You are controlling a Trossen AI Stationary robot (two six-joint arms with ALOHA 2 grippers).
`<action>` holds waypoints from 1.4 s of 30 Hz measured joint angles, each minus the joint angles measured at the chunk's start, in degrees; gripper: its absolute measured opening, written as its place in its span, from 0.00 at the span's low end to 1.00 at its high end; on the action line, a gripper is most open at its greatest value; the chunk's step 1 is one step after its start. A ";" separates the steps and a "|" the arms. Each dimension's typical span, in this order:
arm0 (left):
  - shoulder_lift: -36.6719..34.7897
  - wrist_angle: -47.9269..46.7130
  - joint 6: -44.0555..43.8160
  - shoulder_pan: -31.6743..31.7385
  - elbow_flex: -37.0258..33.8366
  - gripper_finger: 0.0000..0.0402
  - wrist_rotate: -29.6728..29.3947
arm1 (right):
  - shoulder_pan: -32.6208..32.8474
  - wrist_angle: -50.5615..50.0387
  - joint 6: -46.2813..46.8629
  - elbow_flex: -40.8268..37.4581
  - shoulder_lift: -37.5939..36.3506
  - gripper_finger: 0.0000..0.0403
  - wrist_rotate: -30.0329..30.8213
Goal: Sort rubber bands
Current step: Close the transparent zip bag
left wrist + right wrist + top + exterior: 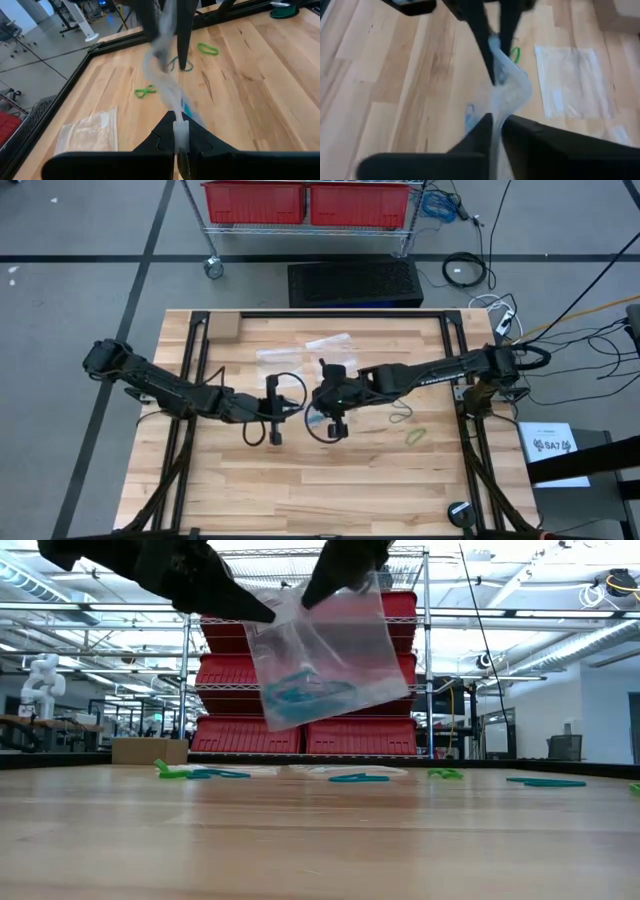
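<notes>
Two dark robot arms are holding a clear plastic bag [325, 655] up in the air above the middle of a wooden table [320, 490]. The left end effector [179, 131] is clamped shut on one top edge of the bag, and the right end effector [495, 120] is pinching the opposite edge, so the bag is hanging between them.

Inside the held bag, several blue rubber bands [300, 693] are gathering at the bottom, so part of the sorting is looking done.

More work is remaining. In the low view, bands are lying loose on the table beyond the bag: bright green bands [172, 772] to one side, teal bands [358, 778] roughly beneath it, and more teal bands [545, 781] well off to the other side. From above, a green band [415, 436] is resting near the bag, on the right arm's side.

A second clear bag [575, 82] is lying flat on the table near the held bag, seemingly waiting. With both end effectors busy holding the bag, neither is free to pick up a band. Red bins [305, 202] on a wire rack are standing beyond the table.
</notes>
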 joint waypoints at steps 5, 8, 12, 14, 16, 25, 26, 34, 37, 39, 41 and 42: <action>0.00 -1.00 -2.88 1.26 0.00 0.02 -0.01 | 0.95 2.52 -1.84 0.00 0.55 0.01 0.13; 0.00 -1.73 -4.39 1.41 0.00 0.04 -0.02 | 2.16 2.57 -2.05 0.00 0.28 0.00 2.52; 0.00 -1.28 -4.42 1.09 0.00 0.15 -0.03 | 3.54 2.42 -1.87 0.00 -1.72 0.00 5.19; 0.00 -0.55 -4.42 0.73 0.00 0.21 -0.02 | 4.13 2.02 -1.42 0.00 -2.52 0.00 6.88; 0.00 0.14 -4.39 0.49 0.00 0.26 -0.02 | 4.82 0.68 -1.05 0.00 -3.33 0.00 8.67; -2.59 11.14 -2.93 0.12 -1.31 0.37 10.72 | 9.87 -1.25 0.51 0.00 -7.14 0.00 18.43; -2.60 13.84 -2.92 0.19 -2.00 0.37 12.51 | 10.61 -1.72 1.11 0.00 -7.62 0.00 19.79; -2.29 30.68 -2.51 0.52 -6.71 0.37 15.82 | 15.41 -3.55 4.04 0.02 -8.56 0.00 27.15; -2.27 32.80 -2.79 0.50 -6.78 0.37 15.74 | 15.91 -3.45 4.07 0.02 -8.39 0.00 29.16; -2.27 32.61 -2.86 0.52 -6.73 0.37 15.56 | 15.90 -3.21 4.05 0.02 -8.36 0.00 29.82; -2.26 32.29 -2.91 0.52 -6.73 0.35 15.54 | 15.85 -3.08 4.07 0.02 -8.36 0.00 30.01; -2.27 32.34 -2.92 0.51 -6.73 0.33 15.52 | 15.84 -3.08 4.07 0.02 -8.36 0.00 30.01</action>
